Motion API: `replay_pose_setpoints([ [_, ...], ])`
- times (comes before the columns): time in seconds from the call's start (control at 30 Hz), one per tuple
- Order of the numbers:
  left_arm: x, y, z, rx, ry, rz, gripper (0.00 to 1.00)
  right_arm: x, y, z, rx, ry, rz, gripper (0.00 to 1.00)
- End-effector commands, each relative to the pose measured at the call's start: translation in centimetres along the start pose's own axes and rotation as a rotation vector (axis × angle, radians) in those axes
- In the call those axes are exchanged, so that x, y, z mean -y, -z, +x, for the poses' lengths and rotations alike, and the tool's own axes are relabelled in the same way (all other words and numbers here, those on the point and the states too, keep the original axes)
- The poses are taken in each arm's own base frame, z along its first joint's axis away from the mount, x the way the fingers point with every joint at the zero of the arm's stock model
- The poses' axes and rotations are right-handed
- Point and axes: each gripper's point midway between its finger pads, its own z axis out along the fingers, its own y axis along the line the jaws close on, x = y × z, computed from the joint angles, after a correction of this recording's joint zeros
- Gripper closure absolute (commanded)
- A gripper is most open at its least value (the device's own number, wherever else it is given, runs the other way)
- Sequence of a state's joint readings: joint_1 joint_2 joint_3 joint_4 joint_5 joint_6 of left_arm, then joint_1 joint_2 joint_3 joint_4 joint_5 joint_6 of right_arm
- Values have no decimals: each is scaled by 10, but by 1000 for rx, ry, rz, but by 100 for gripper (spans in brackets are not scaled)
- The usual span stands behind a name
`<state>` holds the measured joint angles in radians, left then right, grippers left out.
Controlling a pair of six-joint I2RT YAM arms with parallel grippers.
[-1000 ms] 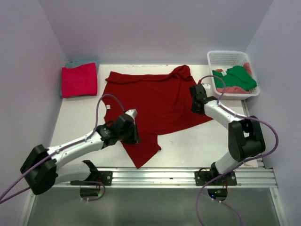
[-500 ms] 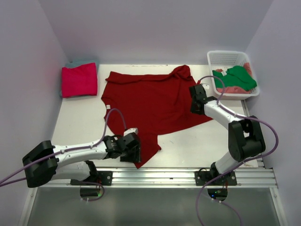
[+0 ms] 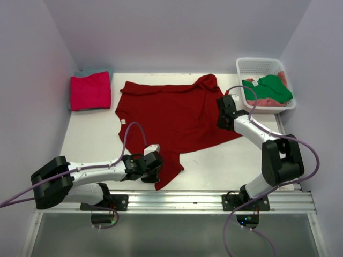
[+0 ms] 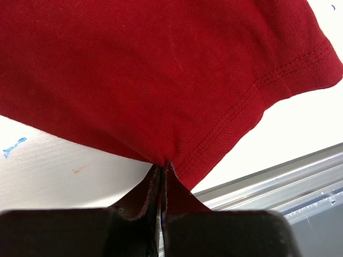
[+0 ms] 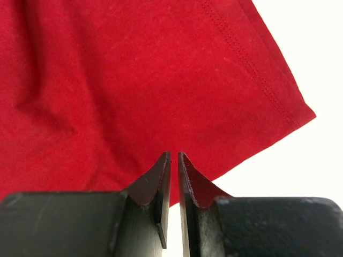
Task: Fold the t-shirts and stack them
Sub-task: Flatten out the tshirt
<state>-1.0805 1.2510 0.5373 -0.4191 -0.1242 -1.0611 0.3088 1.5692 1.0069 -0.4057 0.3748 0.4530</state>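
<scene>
A dark red t-shirt (image 3: pixel 177 115) lies spread on the white table, with one flap reaching toward the near edge. My left gripper (image 3: pixel 153 170) is low on that flap. In the left wrist view it (image 4: pixel 162 166) is shut, pinching the shirt's stitched hem (image 4: pixel 236 115) at the cloth's edge. My right gripper (image 3: pixel 224 113) hovers over the shirt's right side. In the right wrist view its jaws (image 5: pixel 174 155) stand a narrow slit apart above the red cloth (image 5: pixel 134 91), with nothing between them.
A folded magenta-pink t-shirt (image 3: pixel 90 91) lies on a teal one (image 3: pixel 92 70) at the back left. The white lattice basket (image 3: pixel 257 65) at the back right holds a green t-shirt (image 3: pixel 270 88) and a salmon-pink one (image 3: pixel 265 100). A metal rail (image 3: pixel 214 201) runs along the near edge.
My left gripper slid down the flap toward the near edge, opened, then shut on the hem. The right gripper stayed in place, its jaws parting slightly.
</scene>
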Motion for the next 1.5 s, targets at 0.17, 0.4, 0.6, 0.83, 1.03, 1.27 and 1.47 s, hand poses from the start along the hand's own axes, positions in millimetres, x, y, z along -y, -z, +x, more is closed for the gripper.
replay_pose_setpoints([
  [0.17, 7, 38, -26, 132, -5, -52, 100, 9, 4, 4, -1, -10, 48, 86],
  [0.4, 16, 116, -49, 233, 77, -13, 100, 41, -10, 14, -32, -7, 271, 76],
  [0.6, 3, 162, -60, 284, 144, -34, 100, 43, -15, 11, -32, -48, 324, 62],
  [0.83, -19, 202, -89, 437, 207, -93, 100, 64, -5, -1, 18, -81, 441, 51],
  [1.03, -18, 218, -114, 555, 191, -114, 100, 82, 5, 2, 10, -97, 513, 43],
  [1.27, -14, 218, -130, 631, 168, -140, 100, 75, 6, 54, -90, -123, 372, 57],
  [1.47, -9, 202, -128, 616, 137, -155, 100, 70, 16, 76, -116, -153, 264, 76],
])
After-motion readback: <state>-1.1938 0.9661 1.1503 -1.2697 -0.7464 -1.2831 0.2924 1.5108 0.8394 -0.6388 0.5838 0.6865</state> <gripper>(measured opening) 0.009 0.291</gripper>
